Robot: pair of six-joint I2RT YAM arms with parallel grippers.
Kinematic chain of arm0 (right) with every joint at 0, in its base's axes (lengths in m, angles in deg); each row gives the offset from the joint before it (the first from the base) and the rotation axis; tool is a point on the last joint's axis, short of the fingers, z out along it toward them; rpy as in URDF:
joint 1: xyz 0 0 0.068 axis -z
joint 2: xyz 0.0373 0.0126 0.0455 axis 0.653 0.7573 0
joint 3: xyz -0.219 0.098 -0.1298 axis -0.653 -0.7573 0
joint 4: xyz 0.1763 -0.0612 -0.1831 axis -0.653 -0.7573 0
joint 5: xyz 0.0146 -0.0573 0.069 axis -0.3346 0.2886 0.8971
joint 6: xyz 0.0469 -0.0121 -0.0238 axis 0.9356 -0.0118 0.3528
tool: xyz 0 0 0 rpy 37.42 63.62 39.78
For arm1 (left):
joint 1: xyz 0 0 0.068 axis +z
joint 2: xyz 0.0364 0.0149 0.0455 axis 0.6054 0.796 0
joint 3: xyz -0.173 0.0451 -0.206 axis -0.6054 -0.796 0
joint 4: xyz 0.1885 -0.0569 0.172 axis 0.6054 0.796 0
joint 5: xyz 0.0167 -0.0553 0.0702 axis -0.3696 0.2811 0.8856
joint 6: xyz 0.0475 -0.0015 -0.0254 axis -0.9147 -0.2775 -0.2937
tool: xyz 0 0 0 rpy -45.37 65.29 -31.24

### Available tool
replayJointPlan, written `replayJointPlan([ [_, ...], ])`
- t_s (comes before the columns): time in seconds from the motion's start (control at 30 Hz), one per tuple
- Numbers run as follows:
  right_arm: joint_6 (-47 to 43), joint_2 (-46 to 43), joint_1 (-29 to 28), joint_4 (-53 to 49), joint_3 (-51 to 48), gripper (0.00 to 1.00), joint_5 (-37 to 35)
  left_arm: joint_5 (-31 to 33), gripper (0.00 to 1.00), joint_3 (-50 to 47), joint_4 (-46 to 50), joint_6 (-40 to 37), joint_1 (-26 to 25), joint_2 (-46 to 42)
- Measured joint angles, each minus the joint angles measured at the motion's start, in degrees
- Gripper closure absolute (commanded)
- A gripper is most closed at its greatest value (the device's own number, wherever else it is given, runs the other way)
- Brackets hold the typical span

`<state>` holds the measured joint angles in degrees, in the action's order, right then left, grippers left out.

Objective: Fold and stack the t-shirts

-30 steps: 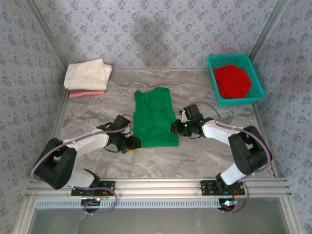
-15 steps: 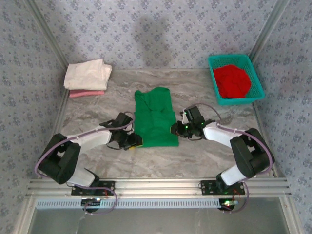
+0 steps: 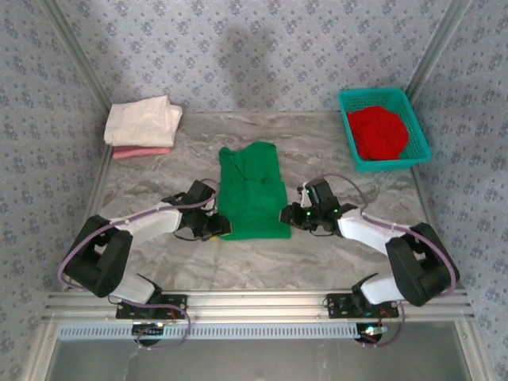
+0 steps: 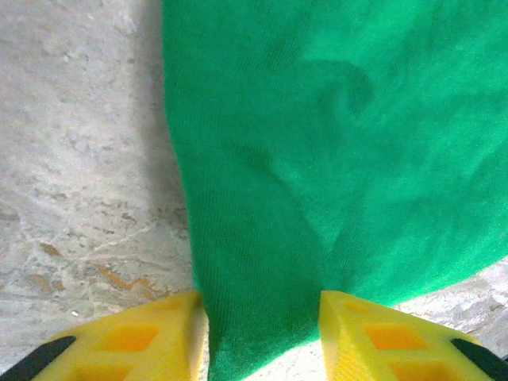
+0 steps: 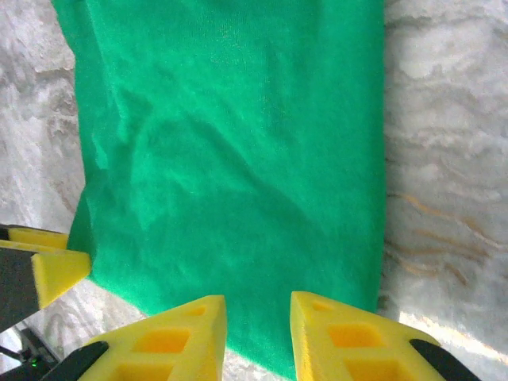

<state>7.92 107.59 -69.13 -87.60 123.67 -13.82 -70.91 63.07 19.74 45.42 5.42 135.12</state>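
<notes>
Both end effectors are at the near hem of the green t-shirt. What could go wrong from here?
1. The left end effector and right end effector stand open over only the hem corners of the green t-shirt; closing there may catch little cloth, so a corner could slip out in the lift.
2. The folded shirt is narrow, so both work close together; moving inward, they might collide.

Flat t-shirt [image 3: 252, 190]: solid bright green
Basket t-shirt [image 3: 379, 132]: red
Top folded t-shirt [image 3: 143, 119]: cream-white
Lower folded t-shirt [image 3: 141, 152]: pink
Basket [image 3: 393, 164]: teal mesh
Counter [image 3: 337, 155]: grey marbled veining
Walls [image 3: 278, 55]: pale blue-grey, small floral print
Fingers [image 4: 143, 337]: yellow
</notes>
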Motion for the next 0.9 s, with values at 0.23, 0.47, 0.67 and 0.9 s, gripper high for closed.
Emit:
replayJointPlan([
  [0.23,3.98,-5.27,1.14,0.92,-5.33,0.63,0.02,0.02,0.68,-0.07,-0.52,0.04,0.00,0.74],
  [0.47,8.70,-5.40,1.22,2.47,-8.66,0.55,0.07,0.00,0.95,-0.11,-0.90,-0.11,-0.04,1.11],
  [0.67,11.50,-4.98,0.68,3.91,-9.55,0.52,0.28,0.04,1.00,-0.11,-0.96,0.02,-0.04,1.11],
  [0.9,13.05,-0.98,-1.40,6.34,-9.27,0.52,0.90,0.09,1.00,-0.11,-0.96,0.02,-0.04,1.11],
])
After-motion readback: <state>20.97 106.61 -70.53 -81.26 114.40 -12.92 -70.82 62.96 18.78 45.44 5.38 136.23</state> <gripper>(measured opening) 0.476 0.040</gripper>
